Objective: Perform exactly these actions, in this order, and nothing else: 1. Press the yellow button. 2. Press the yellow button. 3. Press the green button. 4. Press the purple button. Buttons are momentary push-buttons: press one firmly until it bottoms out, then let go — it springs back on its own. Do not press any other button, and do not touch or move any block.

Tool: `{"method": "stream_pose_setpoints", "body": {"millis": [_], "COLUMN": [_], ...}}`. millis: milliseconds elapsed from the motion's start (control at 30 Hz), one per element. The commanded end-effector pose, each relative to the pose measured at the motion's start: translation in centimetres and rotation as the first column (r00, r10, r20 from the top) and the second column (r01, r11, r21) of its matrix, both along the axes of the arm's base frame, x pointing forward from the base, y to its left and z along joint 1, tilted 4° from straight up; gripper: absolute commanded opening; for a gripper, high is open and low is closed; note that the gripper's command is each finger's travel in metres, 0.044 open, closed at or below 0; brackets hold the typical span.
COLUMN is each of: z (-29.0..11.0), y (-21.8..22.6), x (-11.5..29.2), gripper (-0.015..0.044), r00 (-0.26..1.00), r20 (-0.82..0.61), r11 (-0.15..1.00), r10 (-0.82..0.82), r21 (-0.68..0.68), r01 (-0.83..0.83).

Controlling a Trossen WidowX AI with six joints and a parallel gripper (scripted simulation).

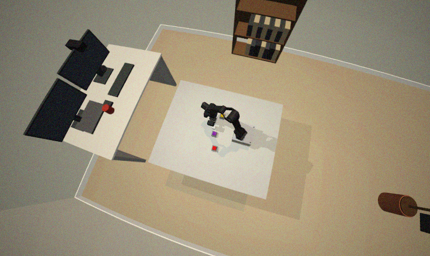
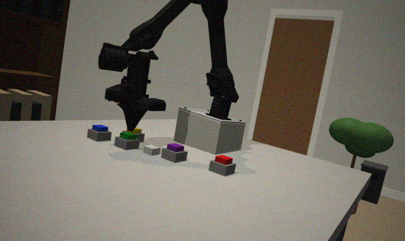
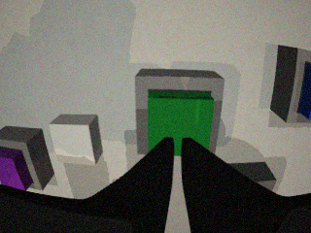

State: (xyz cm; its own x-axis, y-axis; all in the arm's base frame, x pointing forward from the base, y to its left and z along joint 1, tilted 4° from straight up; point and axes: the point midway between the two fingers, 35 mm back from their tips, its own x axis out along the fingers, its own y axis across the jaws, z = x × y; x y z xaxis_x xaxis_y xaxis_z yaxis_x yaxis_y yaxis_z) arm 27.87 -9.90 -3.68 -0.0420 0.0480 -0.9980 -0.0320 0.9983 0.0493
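Gripper (image 3: 174,146) pinched nearly shut, holding nothing, tips over the green button (image 3: 179,118) at wrist-view centre (purple button (image 3: 12,170) lower left). Push straight down until it bottoms; avoid the white block (image 3: 73,139).

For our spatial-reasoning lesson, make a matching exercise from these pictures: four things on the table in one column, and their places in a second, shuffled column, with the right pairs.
Things:
1. green square push-button
2. blue square push-button
3. small white block
4. red square push-button

Places, exterior view:
A. between the green and purple square push-button
B. farthest right in the row
C. directly under the shut black gripper
D. farthest left in the row

Pairs: 1-C, 2-D, 3-A, 4-B
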Motion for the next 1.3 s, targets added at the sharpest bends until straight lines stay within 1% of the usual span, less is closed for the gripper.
{"method": "stream_pose_setpoints", "body": {"millis": [0, 67, 200, 367, 433, 500, 667, 733, 867, 1000, 1267], "z": [1.6, 2.0, 7.5, 7.8, 8.0, 8.3, 8.5, 8.5, 8.2, 2.7, 1.9], "y": [-0.2, -0.2, -0.4, -0.2, 1.8, 4.8, 11.4, 12.8, 13.0, 13.3, 13.3], "x": [0.4, 0.4, 0.6, 0.6, 0.3, -0.4, -3.4, -4.4, -4.5, -4.6, -4.7], "gripper": [0.0020, 0.0020, 0.0020, 0.0020, 0.0020, 0.0020, 0.0020, 0.0020, 0.0020, 0.0020, 0.0020], "r00": [1.000, 1.000, 1.000, 1.000, 1.000, 1.000, 1.000, 1.000, 1.000, 1.000, 1.000], "r20": [0.018, 0.018, 0.018, 0.018, 0.018, 0.018, 0.016, 0.014, 0.014, 0.014, 0.014], "r11": [1.000, 1.000, 1.000, 1.000, 1.000, 1.000, 1.000, 1.000, 1.000, 1.000, 1.000], "r10": [-0.003, -0.003, -0.003, -0.003, -0.003, -0.003, -0.003, -0.003, -0.003, -0.003, -0.003], "r21": [-0.006, -0.006, -0.006, -0.006, -0.005, -0.002, 0.004, 0.006, 0.006, 0.006, 0.006], "r01": [0.003, 0.003, 0.003, 0.003, 0.003, 0.003, 0.003, 0.003, 0.003, 0.003, 0.003]}}
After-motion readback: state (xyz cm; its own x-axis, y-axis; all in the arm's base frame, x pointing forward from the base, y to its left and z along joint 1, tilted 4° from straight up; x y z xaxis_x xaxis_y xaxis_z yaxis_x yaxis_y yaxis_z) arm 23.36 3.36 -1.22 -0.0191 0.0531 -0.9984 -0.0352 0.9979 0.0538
